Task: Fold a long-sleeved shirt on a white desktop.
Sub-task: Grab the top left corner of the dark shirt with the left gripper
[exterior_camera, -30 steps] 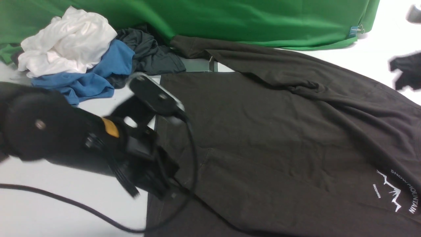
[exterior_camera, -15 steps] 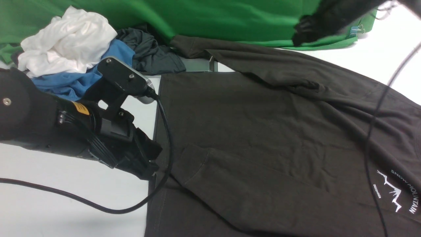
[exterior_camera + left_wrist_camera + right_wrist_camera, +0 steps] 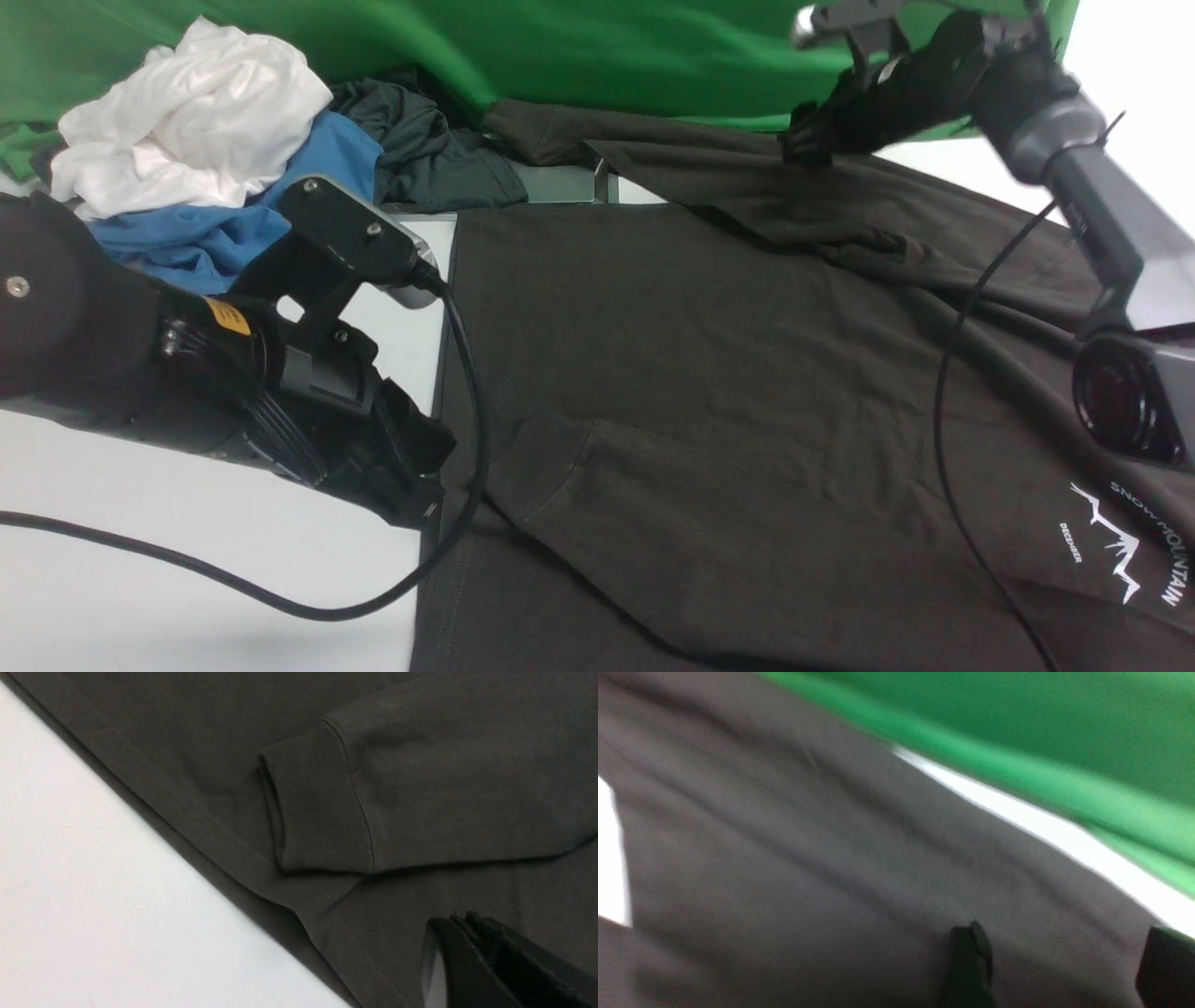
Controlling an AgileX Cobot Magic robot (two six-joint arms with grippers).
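Green cloth backdrop [image 3: 653, 47] hangs across the far side from 11 to 1 o'clock, and the white desktop [image 3: 140, 597] below it carries everything. The long-sleeved shirt [image 3: 747, 373] lies spread flat from the centre out to 3 and 5 o'clock, its logo [image 3: 1120, 551] at 4 o'clock. A white garment [image 3: 187, 103], a blue garment [image 3: 280, 205] and a dark grey garment [image 3: 420, 149] are heaped at 10 o'clock.

One sleeve is laid across the body, its cuff [image 3: 317, 812] just inside the hem [image 3: 196, 821]. The far sleeve [image 3: 794, 187] runs rumpled toward 1 o'clock.

The left gripper [image 3: 415, 495] sits at 8 o'clock by the hem with its jaws pressed together; no cloth shows between them. The right gripper hovers at 1 o'clock over the far sleeve, its fingertips [image 3: 969, 961] spread apart and empty.

The fabric looks soft, limp and light. It should drape and wrinkle rather than hold shape, and a single layer may slide on the smooth top. A pinch on the far sleeve's thicker seam or cuff seems safest.
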